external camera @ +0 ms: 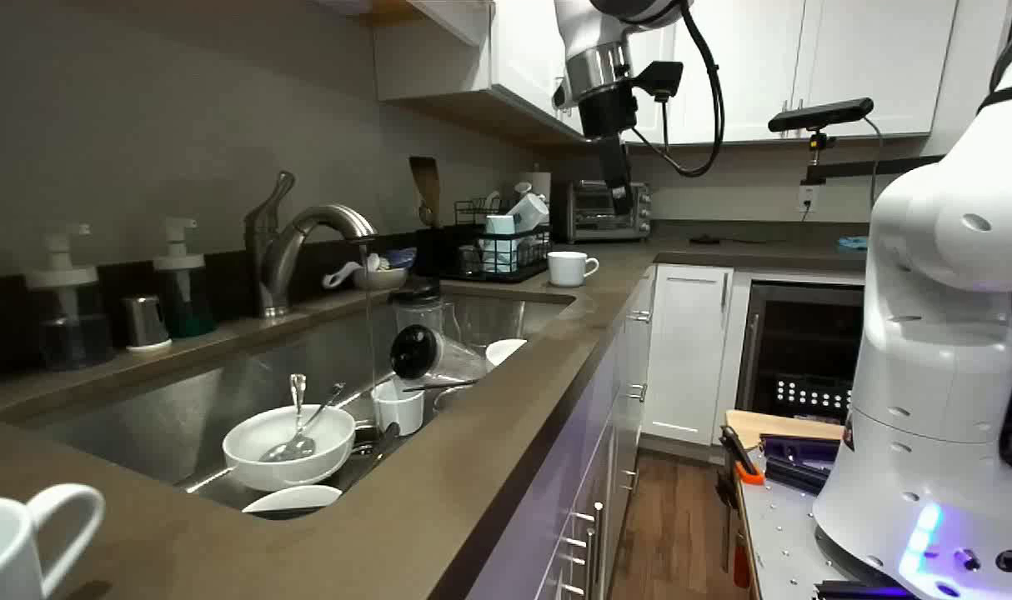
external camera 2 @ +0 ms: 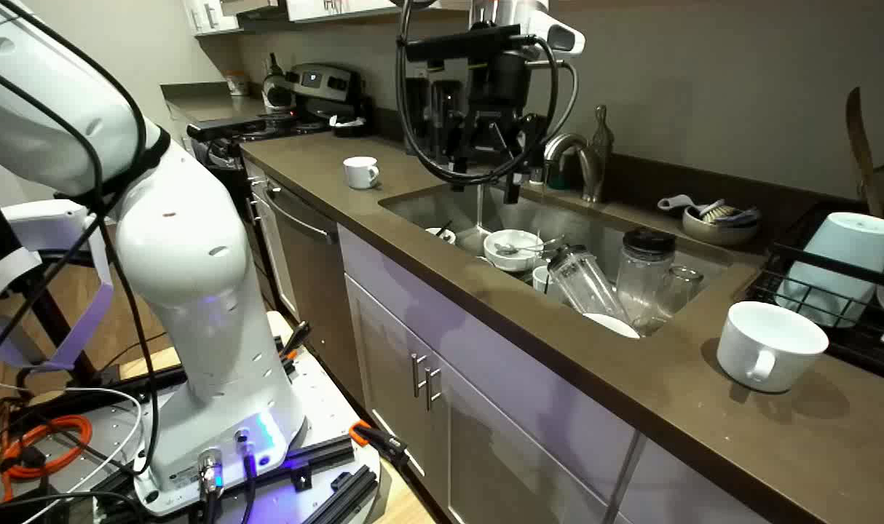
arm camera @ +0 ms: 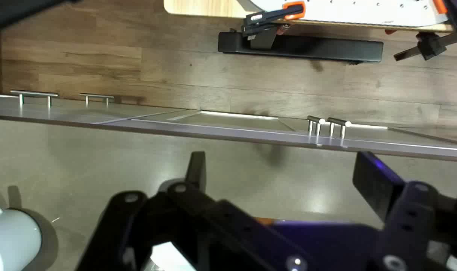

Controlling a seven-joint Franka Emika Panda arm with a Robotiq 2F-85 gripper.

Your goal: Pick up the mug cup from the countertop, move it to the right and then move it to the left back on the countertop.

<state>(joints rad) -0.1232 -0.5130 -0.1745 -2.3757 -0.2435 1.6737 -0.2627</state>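
Nearest in an exterior view, a white mug (external camera 2: 773, 348) stands upright on the countertop (external camera 2: 791, 444) beyond the near end of the steel sink (external camera 2: 558, 218), with the black dish rack (external camera 2: 868, 362) just beside it. Within the sink, toward that same end, a clear jar (external camera 2: 593, 291) lies tilted near a lidded jar (external camera 2: 642, 280); farther along sits a white bowl (external camera 2: 522, 258). High above the level of the sink hangs the gripper (arm camera: 283, 175), its jaws spread wide, with countertop showing between them in the wrist view. The nearer mug stands lower, well outside the jaws, at that view's lower left. Behind the sink rises the faucet (external camera 2: 593, 173). Beyond the sink's far end is a second white mug (external camera 2: 359, 175), upright, also lower than the gripper and well apart from it. Which mug the task means I cannot tell. Farthest past that end is the stove (external camera 2: 320, 94).
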